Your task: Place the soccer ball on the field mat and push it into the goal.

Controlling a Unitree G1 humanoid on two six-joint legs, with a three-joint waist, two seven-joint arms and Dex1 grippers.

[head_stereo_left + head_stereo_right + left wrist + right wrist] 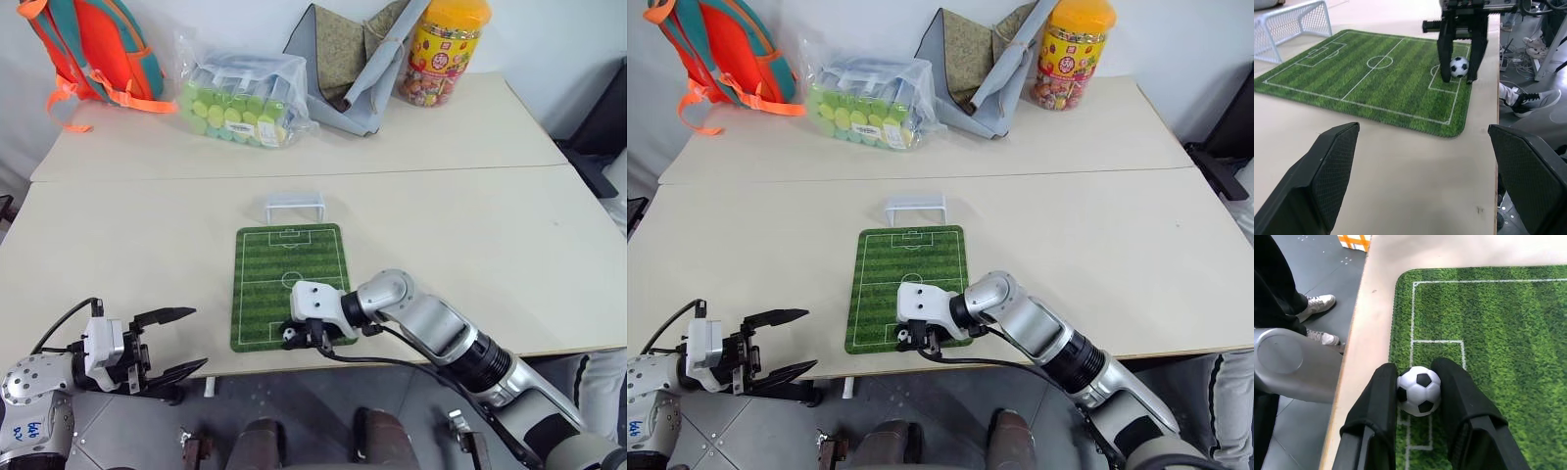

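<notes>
The table (509,264) is carrying the mat (291,284) near its near edge, with the goal (294,207) standing just beyond the mat's far end. The placing step is nearly done: the right hand (306,338) is setting the ball (1419,390) down inside the near penalty box, at the end of the mat farthest from the goal. That hand is pinching the ball between its two fingers (1374,404), and in the left wrist view the ball looks to be resting on or just above the turf. The left hand (171,343) is hanging off the table's near left edge, fingers spread and holding nothing.

Next, I judge, the right hand needs to let go without nudging the ball sideways, then push it straight up the length of the mat toward the goal mouth.

At the far side, a clear bag (240,93) is holding green-capped bottles, and a yellow-lidded jar (446,54) is holding what look like sweets.
</notes>
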